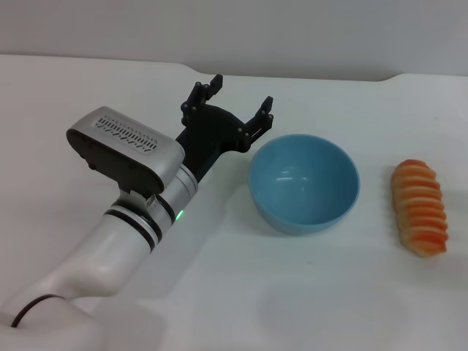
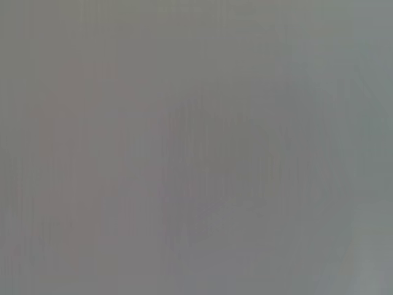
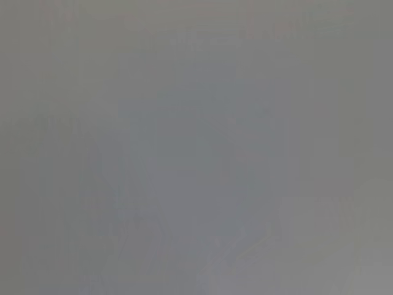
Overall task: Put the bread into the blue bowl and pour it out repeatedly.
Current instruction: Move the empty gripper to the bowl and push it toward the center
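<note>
The blue bowl (image 1: 304, 183) stood upright and empty on the white table (image 1: 292, 292), round, deep, glossy and unmarked, about midway between the table's near and far edges. The bread (image 1: 419, 208), a ridged orange-red loaf with pale cream stripes, lay flat well apart from the bowl, close to the table's right edge, its length running near to far.

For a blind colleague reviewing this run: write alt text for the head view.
An empty blue bowl sits mid-table with the bread lying apart to its right. The left pincer, open, hovers beside the bowl's left rim on a white table. No right arm is in view.
</note>
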Motion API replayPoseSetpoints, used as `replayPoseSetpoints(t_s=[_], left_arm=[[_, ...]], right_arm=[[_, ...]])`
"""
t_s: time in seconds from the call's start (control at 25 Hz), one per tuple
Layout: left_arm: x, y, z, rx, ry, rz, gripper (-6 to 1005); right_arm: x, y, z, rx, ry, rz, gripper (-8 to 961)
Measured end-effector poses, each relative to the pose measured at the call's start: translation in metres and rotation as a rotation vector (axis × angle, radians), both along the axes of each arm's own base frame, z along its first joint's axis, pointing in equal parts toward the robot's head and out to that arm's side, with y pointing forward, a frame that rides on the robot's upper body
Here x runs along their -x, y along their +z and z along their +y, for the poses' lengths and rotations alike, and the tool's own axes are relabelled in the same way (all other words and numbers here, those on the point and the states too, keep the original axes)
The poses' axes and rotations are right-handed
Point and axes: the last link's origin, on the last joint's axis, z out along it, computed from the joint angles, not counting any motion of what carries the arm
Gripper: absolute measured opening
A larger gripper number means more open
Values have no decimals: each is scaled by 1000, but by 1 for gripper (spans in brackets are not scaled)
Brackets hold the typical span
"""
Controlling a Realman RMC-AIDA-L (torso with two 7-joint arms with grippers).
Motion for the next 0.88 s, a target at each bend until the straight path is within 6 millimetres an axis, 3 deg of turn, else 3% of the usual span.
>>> replayPoseSetpoints(t_s=[0.6, 0.88], left_arm=[[-4, 1, 2, 0, -1, -12, 858], [-23, 10, 32, 88, 99, -48, 858]], right_arm=[[1, 1, 3, -5, 3, -1, 730], [0, 5, 2, -22, 2, -2, 730]])
